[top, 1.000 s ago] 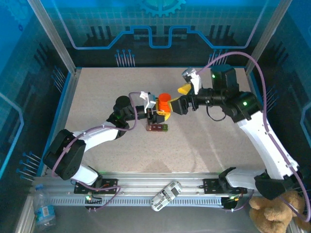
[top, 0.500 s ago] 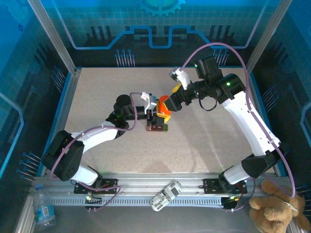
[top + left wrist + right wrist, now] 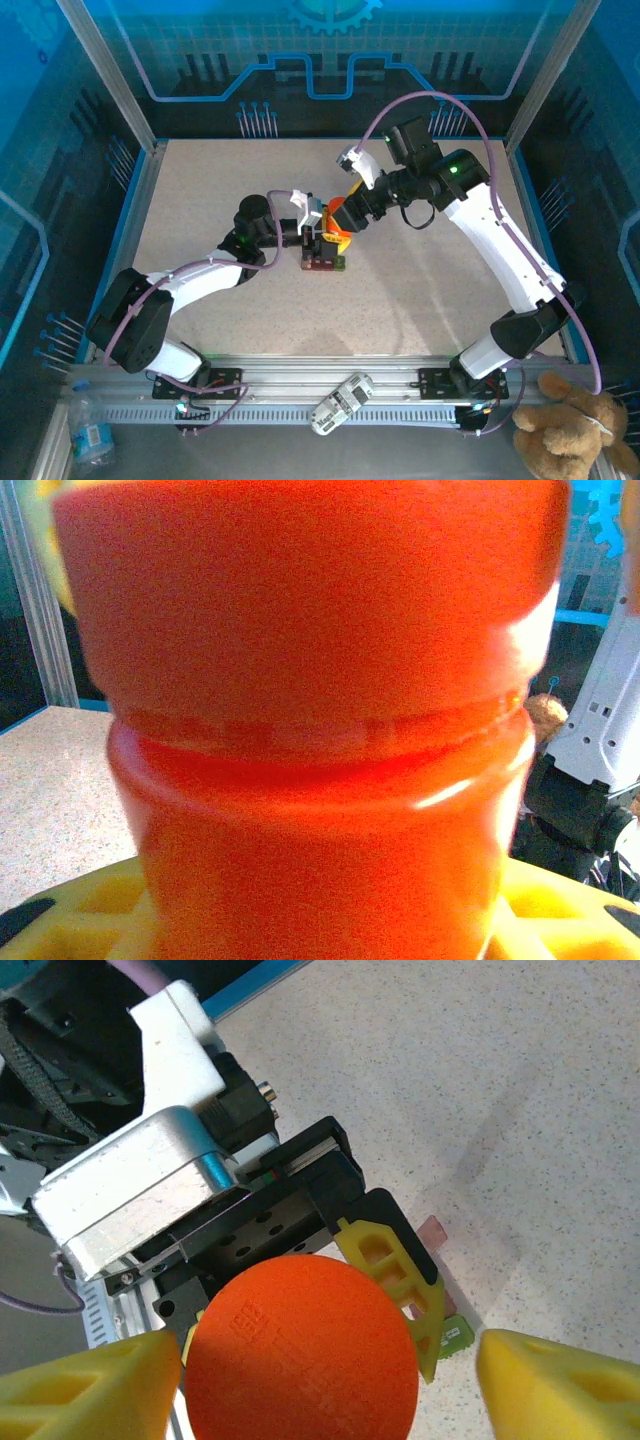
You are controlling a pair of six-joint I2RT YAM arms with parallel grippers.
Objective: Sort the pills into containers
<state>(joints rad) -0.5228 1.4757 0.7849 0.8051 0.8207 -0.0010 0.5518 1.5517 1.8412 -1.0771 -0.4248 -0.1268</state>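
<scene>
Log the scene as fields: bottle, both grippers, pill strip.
held item: orange plastic cylindrical bottle, upright, cap on
left gripper: shut on the bottle's body
right gripper: open, yellow fingers flanking the cap from above
organizer: dark red compartment strip with green end, on the speckled table by the bottle

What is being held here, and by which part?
The left gripper holds the bottle by its body, below the cap. The right gripper straddles the cap with jaws open, holding nothing.
</scene>
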